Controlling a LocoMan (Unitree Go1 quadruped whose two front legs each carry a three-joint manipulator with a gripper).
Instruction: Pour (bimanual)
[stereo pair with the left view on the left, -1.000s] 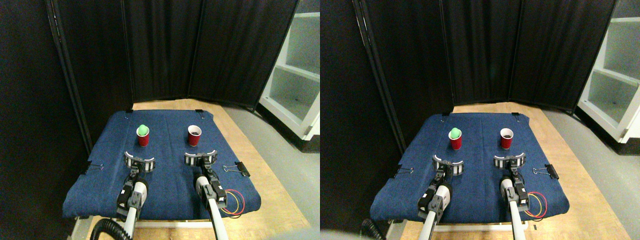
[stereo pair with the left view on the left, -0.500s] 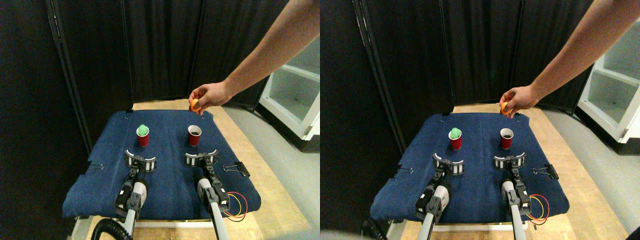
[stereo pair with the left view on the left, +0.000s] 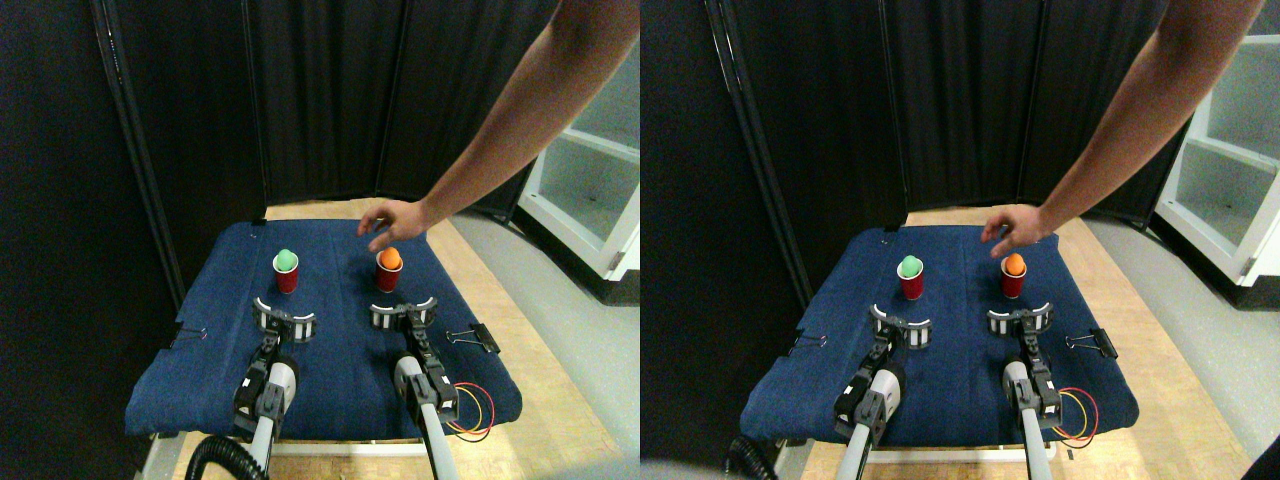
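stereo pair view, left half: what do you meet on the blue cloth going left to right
small binder clip → left gripper → red cup with green ball → red cup with orange ball → right gripper → large black binder clip

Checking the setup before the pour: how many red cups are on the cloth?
2. The left cup holds a green ball; the right cup holds an orange ball.

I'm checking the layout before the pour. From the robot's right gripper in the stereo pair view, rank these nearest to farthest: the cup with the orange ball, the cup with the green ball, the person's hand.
From the right gripper:
1. Cup with the orange ball, directly ahead of it.
2. Person's hand, just above the orange-ball cup.
3. Cup with the green ball, ahead and to the left.
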